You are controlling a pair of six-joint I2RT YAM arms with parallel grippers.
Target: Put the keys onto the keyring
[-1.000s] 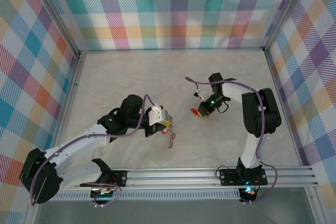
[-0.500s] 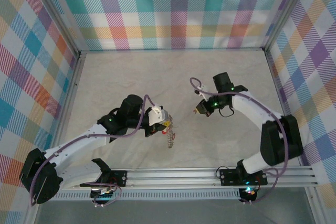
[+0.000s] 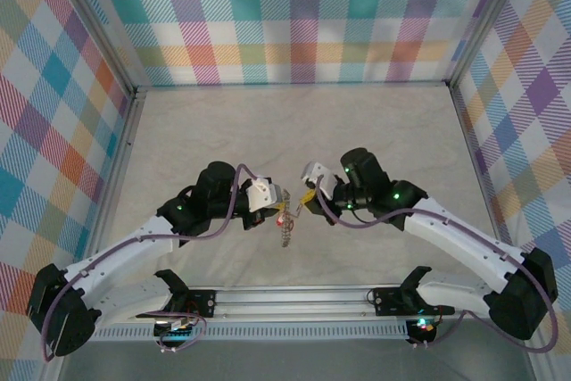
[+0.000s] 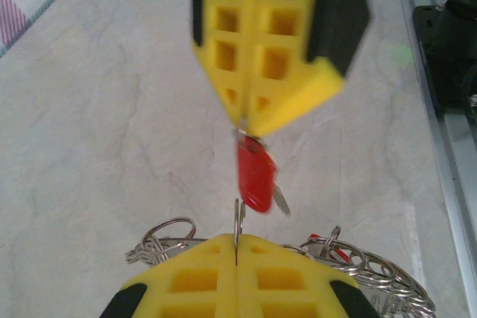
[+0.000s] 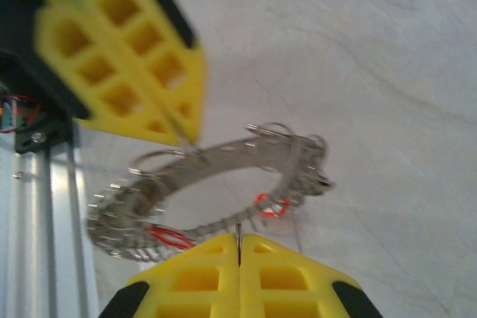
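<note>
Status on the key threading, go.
Left gripper shut on keyring. Right gripper shut on key, tips nearly meeting left's. Key hangs just above ring, not threaded. Nothing between them.

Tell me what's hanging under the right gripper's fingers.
A red-headed key hangs from the right fingers, above the table. Its pinched top end is hidden between them.

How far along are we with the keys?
Done: red pieces already sit among the coils of the keyring, likely threaded keys. In hand: left gripper clamps the keyring, right gripper holds a red key beside it. Remaining: threading that key on.
</note>
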